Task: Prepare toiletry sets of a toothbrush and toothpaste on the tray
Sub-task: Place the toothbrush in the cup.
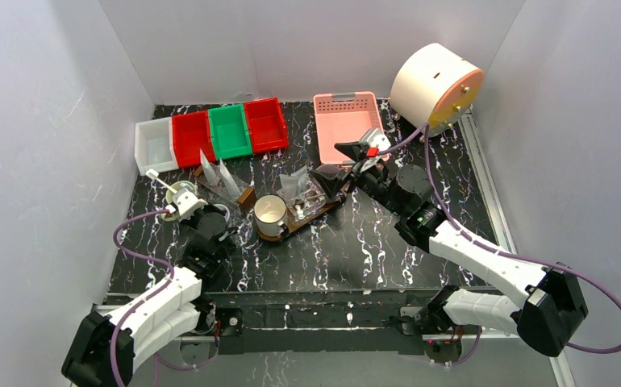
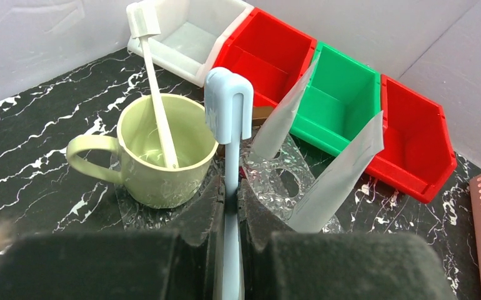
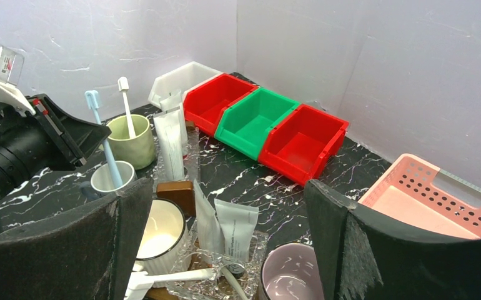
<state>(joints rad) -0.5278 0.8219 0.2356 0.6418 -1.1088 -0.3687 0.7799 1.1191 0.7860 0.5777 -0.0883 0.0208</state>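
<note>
the left claw [image 2: 232, 206] pinched a blue toothbrush [image 2: 228, 112] upright beside the green mug [image 2: 163, 159] at the tray's [image 1: 314, 213] 9 o'clock, seemingly to stand it head-up, while the right claw [image 1: 341, 165] hung wide and empty near the tray's 2 o'clock end

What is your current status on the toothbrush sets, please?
Left hand shut on blue toothbrush. Right hand open over tray end. Tubes, bags beside green mug.

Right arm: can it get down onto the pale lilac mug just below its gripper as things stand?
Probably yes. The right gripper is open, and the mug shows right between its fingers with nothing over the rim. The white tubes stand close beside it and might get brushed.
</note>
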